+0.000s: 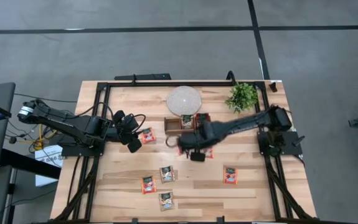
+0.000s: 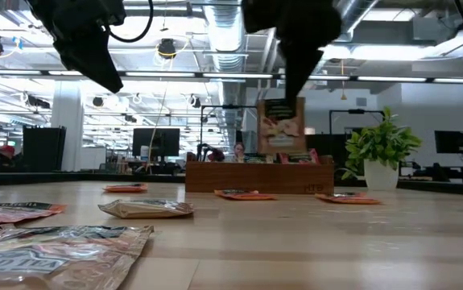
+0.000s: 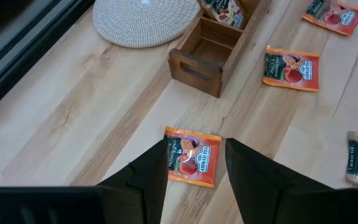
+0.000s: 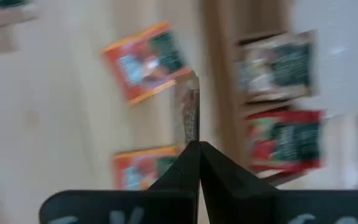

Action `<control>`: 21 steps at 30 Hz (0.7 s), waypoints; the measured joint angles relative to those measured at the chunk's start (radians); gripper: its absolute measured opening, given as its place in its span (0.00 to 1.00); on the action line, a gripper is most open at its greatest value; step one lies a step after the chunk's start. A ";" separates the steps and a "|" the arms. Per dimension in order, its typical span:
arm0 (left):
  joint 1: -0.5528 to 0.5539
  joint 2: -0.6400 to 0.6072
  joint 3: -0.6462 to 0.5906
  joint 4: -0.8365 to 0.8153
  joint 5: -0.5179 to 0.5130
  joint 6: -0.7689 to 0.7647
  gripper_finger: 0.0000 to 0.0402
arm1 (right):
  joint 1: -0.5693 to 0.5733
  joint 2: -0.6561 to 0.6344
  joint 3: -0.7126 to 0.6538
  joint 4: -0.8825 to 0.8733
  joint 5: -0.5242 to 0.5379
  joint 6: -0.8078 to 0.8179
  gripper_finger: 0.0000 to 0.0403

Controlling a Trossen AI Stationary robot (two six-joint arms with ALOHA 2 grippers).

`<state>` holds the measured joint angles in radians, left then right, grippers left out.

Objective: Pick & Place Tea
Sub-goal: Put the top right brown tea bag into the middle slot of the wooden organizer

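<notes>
My right gripper (image 1: 182, 145) is shut on a pale tea sachet (image 2: 281, 126), which hangs upright over the table in front of the brown wooden tray (image 2: 215, 176). In the right wrist view this sachet (image 4: 189, 111) shows edge-on between the closed fingertips. Two sachets (image 4: 278, 62) stand in the tray's compartments. My left gripper (image 1: 134, 144) hangs open over a red-orange sachet (image 3: 193, 157) lying flat on the table left of the tray, without touching it. Several more sachets (image 1: 167, 173) lie scattered toward the table's front.
A round white woven disc (image 1: 183, 99) lies behind the tray. A small green plant (image 1: 242, 96) stands at the back right. A red-orange sachet (image 1: 230, 175) lies alone at the front right. A black frame (image 1: 98, 106) borders the table.
</notes>
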<state>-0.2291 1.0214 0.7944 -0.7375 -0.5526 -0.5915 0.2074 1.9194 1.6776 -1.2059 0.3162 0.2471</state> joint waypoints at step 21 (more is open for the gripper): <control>0.000 0.000 0.000 0.016 0.000 -0.004 0.38 | -0.308 0.000 -0.018 0.130 -0.008 -0.284 0.00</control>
<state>-0.2291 1.0214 0.7944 -0.7220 -0.5529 -0.5953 -0.1009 1.9190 1.6596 -1.0762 0.3078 -0.0367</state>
